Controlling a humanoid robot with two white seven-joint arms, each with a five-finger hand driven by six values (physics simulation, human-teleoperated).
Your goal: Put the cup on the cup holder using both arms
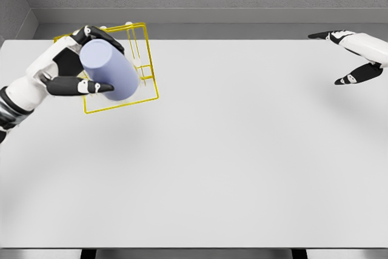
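A pale lavender cup (110, 69) is held tilted in my left hand (91, 59), whose fingers wrap over its top and under its side. Right behind and below the cup stands the yellow wire cup holder (147, 59) at the table's far left; the cup overlaps it in view and hides its left part. Whether the cup touches the holder cannot be told. My right hand (345, 57) hovers at the far right edge with fingers spread and nothing in it.
The white table (230, 162) spans the view, with a grey wall behind its far edge and a dark strip along its front edge.
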